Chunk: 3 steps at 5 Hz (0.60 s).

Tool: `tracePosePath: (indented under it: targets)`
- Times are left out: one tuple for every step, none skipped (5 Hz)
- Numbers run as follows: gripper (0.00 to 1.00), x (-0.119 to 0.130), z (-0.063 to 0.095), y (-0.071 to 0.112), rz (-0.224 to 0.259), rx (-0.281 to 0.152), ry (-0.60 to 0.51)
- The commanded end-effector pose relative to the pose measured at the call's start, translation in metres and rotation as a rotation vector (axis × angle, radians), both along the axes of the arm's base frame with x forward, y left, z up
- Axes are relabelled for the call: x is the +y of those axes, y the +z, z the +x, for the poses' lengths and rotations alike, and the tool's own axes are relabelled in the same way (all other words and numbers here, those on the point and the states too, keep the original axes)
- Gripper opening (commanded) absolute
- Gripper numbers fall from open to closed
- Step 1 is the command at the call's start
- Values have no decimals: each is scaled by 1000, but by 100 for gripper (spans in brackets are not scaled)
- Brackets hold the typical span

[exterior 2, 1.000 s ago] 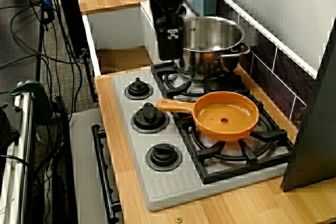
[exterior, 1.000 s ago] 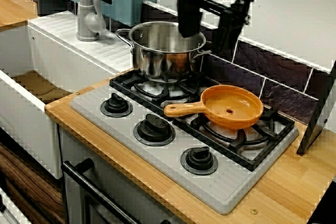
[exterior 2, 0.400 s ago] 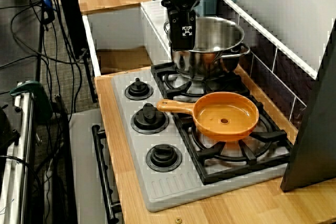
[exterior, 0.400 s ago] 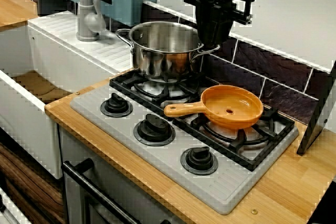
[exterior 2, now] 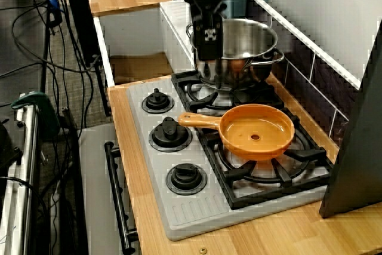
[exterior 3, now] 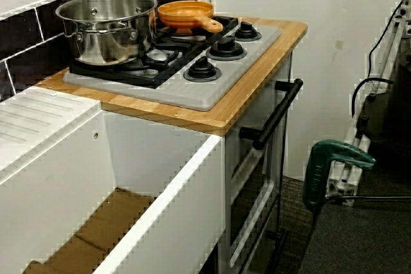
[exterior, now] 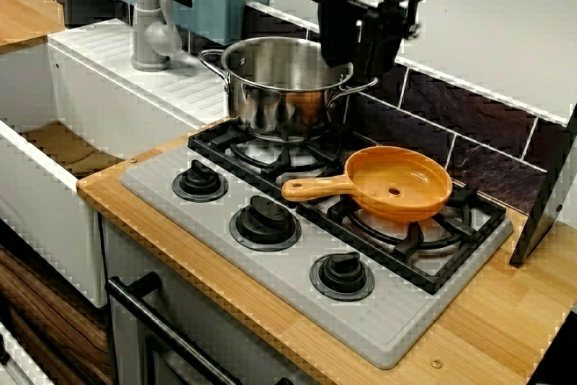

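My black gripper hangs over the far right rim of a steel pot on the back left burner. Its fingers point down and look open, with nothing between them. In the view from the stove's end the gripper shows edge-on in front of the pot. An orange pan with its handle toward the knobs sits on the burner to the right, apart from the gripper. The view from the sink side shows the pot and the pan, but the gripper is out of frame there.
Three black knobs line the stove's front. A white sink and grey faucet lie left of the stove. A dark panel leans at the right. The tiled wall runs behind. An oven handle sticks out below.
The gripper has turned about its vertical axis, so its fingers look closer together than a second ago, and it has shifted slightly along the pot's rim. Pot and pan have not moved.
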<state>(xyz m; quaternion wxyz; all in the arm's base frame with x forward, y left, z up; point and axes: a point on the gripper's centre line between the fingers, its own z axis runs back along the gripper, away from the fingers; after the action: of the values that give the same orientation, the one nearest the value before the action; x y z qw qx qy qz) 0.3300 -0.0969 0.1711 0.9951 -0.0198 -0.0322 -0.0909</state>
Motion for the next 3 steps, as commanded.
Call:
tracePosePath:
  targets:
    - [100, 22, -6, -3, 36, -55, 8]
    - [100, 25, -26, 20, 23, -106, 11]
    - [100, 24, -34, 24, 8, -115, -5]
